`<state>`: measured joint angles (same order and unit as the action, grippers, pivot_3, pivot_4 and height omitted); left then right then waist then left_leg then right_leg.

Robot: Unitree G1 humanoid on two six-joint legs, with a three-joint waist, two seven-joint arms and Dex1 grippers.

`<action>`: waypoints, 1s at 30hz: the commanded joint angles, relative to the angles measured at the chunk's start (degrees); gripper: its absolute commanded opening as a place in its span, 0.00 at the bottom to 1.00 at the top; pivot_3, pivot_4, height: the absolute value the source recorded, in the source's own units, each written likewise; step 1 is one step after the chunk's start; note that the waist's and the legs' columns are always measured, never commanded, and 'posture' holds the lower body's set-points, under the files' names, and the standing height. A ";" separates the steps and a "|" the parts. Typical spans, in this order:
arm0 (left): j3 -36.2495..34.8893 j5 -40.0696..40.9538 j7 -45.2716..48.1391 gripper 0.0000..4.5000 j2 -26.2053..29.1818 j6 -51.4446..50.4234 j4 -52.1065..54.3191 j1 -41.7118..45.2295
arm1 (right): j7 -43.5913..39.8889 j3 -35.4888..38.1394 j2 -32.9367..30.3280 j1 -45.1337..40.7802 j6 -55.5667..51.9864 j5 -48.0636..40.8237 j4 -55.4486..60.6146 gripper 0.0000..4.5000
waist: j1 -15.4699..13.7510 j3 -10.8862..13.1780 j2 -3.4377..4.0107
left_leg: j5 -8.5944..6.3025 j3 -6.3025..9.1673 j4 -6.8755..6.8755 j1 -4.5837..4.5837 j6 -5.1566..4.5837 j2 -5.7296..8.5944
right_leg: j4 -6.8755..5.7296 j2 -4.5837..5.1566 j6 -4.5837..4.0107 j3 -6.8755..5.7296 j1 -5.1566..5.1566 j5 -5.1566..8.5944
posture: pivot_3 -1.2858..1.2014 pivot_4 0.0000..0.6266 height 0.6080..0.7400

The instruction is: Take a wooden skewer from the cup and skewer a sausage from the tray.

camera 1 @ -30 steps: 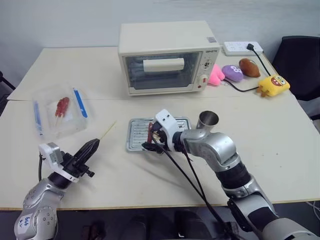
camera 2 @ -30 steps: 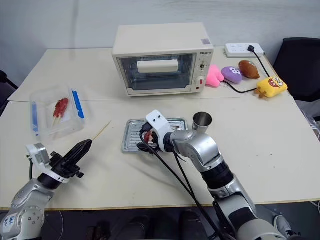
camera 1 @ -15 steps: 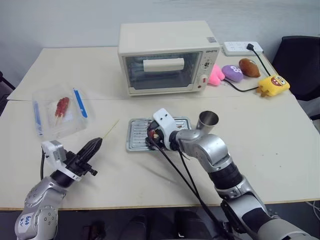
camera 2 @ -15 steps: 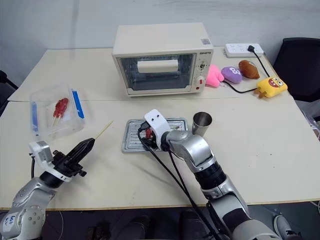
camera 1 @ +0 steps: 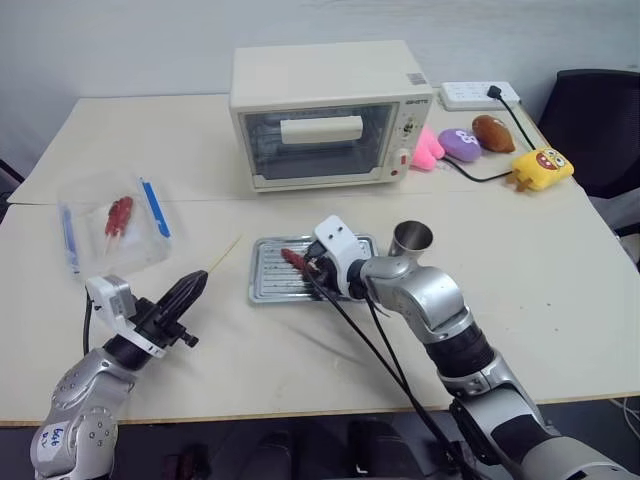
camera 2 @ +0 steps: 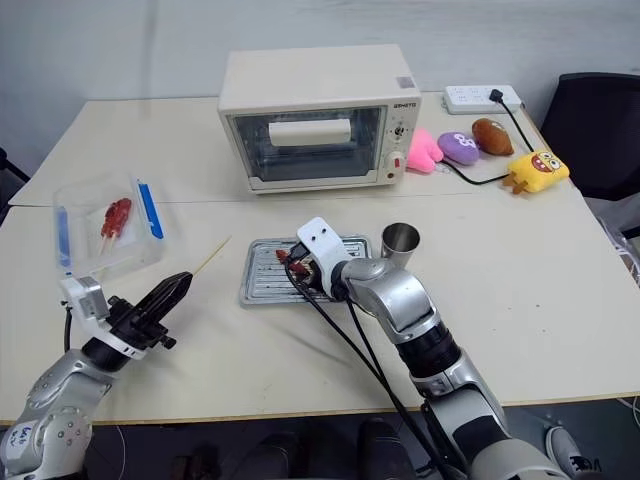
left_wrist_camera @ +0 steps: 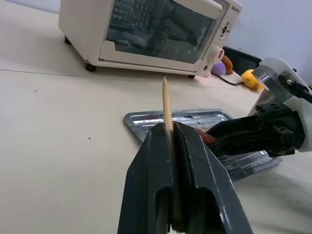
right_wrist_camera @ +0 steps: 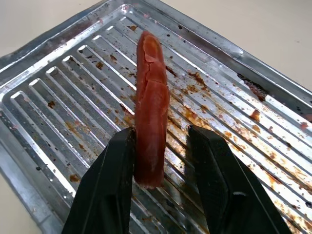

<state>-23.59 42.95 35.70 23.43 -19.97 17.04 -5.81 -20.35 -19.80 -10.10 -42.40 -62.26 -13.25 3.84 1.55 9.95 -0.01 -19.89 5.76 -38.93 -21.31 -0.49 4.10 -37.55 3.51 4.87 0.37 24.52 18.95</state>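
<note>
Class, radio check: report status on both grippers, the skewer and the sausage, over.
Left gripper shut on wooden skewer, tip free. Right gripper astride sausage over tray, one finger touching, grip unconfirmed. Nothing between skewer and sausage.

The desk (camera 1: 560,290) carries the tray (camera 1: 262,282) at its middle, the cup (camera 1: 411,240) just right of it, an oven (camera 1: 330,115) behind, a plastic box (camera 1: 110,222) near the left edge, toys (camera 1: 500,145) and a power strip (camera 1: 480,94) at the far right corner.
</note>
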 commanded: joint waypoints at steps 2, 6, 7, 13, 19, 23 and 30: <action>-0.34 0.89 -0.26 0.00 0.36 0.07 1.95 0.32 | -1.19 0.18 0.13 -0.22 1.89 0.43 1.13 0.29 | 0.02 0.00 0.00 | 0.00 0.00 0.00 0.00 0.00 0.00 | 0.00 0.00 0.00 0.00 0.01 0.00 | 0.52 0.24 1.00; -0.33 0.99 -0.33 0.00 0.38 -0.11 2.00 0.42 | -2.06 -0.23 -0.33 0.02 2.40 0.92 1.26 0.29 | 0.01 0.00 0.00 | 0.00 0.00 0.00 0.00 0.00 0.00 | 0.00 0.00 0.00 0.00 0.00 0.00 | 0.52 0.24 1.00; -0.30 0.99 -0.37 0.00 0.39 -0.15 1.95 0.51 | -2.32 -0.31 -0.46 0.04 2.54 1.05 1.23 0.29 | 0.00 0.00 0.00 | 0.00 0.00 0.00 0.00 0.00 0.00 | 0.00 0.00 0.00 0.00 0.00 0.00 | 0.52 0.24 1.00; -0.17 0.96 -0.60 0.00 0.32 -0.44 2.08 0.81 | -3.66 -0.34 -0.83 0.21 3.05 1.34 1.18 0.29 | 0.00 0.00 0.00 | 0.00 0.00 0.01 0.00 0.00 0.00 | 0.01 0.00 0.00 0.01 0.01 0.00 | 0.52 0.24 1.00; -0.23 1.02 -0.70 0.00 0.34 -0.68 2.25 0.97 | -4.61 -0.53 -1.19 0.37 3.94 1.94 0.42 0.19 | 0.01 0.00 0.00 | 0.00 0.00 0.01 0.00 0.00 0.00 | 0.01 0.00 0.00 0.01 0.00 0.00 | 0.52 0.24 1.00; -0.28 1.02 -0.76 0.00 0.40 -0.83 2.30 1.06 | -5.78 -0.51 -1.72 0.23 4.65 2.02 0.59 0.19 | 0.00 0.00 0.00 | 0.00 0.00 0.01 0.00 0.00 0.00 | 0.01 0.00 0.00 0.01 0.00 0.00 | 0.52 0.24 1.00; -0.74 1.31 -0.33 0.00 0.98 -0.95 2.00 1.45 | -14.89 1.71 -6.74 -0.13 10.64 -1.32 5.59 0.19 | -0.05 0.00 0.00 | 0.00 0.00 0.00 -0.01 0.00 0.01 | 0.03 0.01 0.00 0.01 0.00 0.00 | 0.52 0.24 1.00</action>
<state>-23.60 43.03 34.83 23.48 -21.14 17.26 -4.91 -31.23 -19.83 -15.50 -42.02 -54.70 -12.36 4.54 1.50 9.96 -0.01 -19.89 5.75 -38.93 -21.32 -0.49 4.11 -37.51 3.52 4.86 0.38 24.52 18.95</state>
